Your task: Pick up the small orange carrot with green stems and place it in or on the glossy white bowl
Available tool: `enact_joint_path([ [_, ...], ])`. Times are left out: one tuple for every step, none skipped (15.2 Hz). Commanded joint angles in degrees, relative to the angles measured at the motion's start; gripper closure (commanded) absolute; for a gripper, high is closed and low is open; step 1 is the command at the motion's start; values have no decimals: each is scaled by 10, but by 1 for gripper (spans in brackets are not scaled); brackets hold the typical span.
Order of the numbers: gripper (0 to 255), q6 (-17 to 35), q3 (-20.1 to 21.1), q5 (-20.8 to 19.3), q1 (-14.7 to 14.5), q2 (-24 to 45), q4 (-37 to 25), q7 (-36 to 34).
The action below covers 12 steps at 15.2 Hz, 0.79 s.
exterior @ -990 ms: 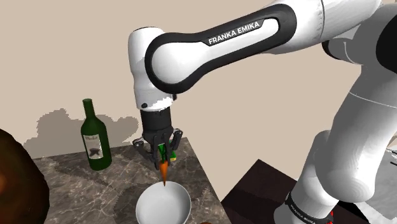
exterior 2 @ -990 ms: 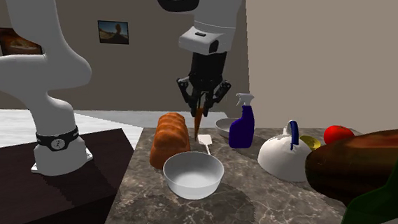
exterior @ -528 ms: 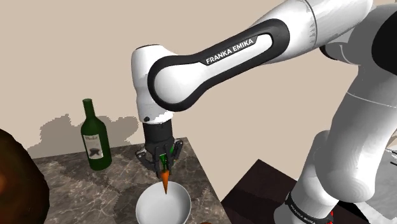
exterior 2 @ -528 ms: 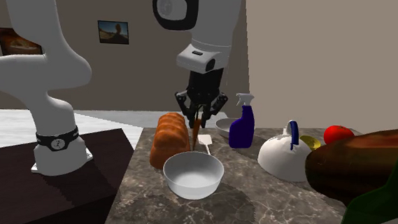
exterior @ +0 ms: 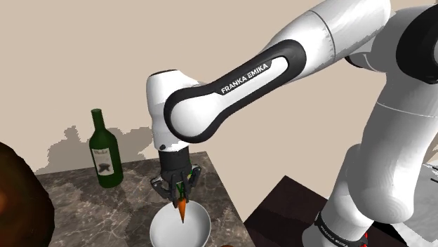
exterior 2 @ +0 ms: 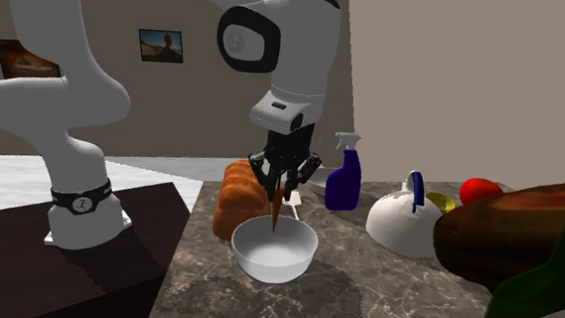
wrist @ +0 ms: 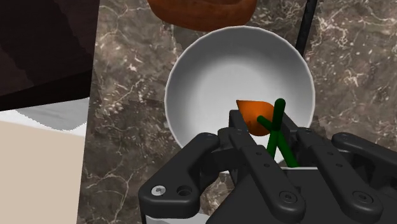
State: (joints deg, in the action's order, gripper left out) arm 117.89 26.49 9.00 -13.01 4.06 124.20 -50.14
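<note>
My black gripper (exterior: 180,188) is shut on the small orange carrot (exterior: 182,208), which hangs tip-down with its green stems between the fingers. The carrot's tip dips inside the rim of the glossy white bowl (exterior: 163,229) on the dark marble counter. In the second exterior view the gripper (exterior 2: 281,182) holds the carrot (exterior 2: 275,215) straight above the bowl (exterior 2: 275,250). In the wrist view the carrot (wrist: 256,116) and its green stems (wrist: 277,133) sit clasped between the fingers (wrist: 245,147), over the bowl (wrist: 216,70).
A green wine bottle (exterior: 102,152) stands at the counter's back. A bread loaf (exterior 2: 239,195), blue spray bottle (exterior 2: 343,177), white kettle (exterior 2: 403,220) and a red fruit (exterior 2: 479,190) surround the bowl. A dark stand (exterior 2: 117,244) lies beside the counter (exterior 2: 363,297).
The gripper has come down with the carrot, moving nearly straight down over the bowl. The carrot's tip now reaches into the bowl.
</note>
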Motion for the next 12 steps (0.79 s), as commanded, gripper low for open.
enact_joint_path([
  [255, 17, 0, -4, -1, 12, 6, -1],
  [255, 17, 0, -4, -1, 12, 6, -1],
  [255, 17, 0, -4, -1, 12, 6, -1],
  [255, 17, 0, -4, -1, 12, 6, -1],
  [255, 17, 0, -4, -1, 12, 6, -1],
  [255, 17, 0, -4, -1, 12, 6, -1],
  [255, 17, 0, -4, -1, 12, 6, -1],
  [255, 17, 0, -4, -1, 12, 6, -1],
  [0, 17, 0, -4, -1, 12, 6, -1],
  [0, 17, 0, -4, -1, 12, 6, -1],
  [0, 17, 0, -4, -1, 12, 6, -1],
  [0, 17, 0, -4, -1, 12, 6, -1],
])
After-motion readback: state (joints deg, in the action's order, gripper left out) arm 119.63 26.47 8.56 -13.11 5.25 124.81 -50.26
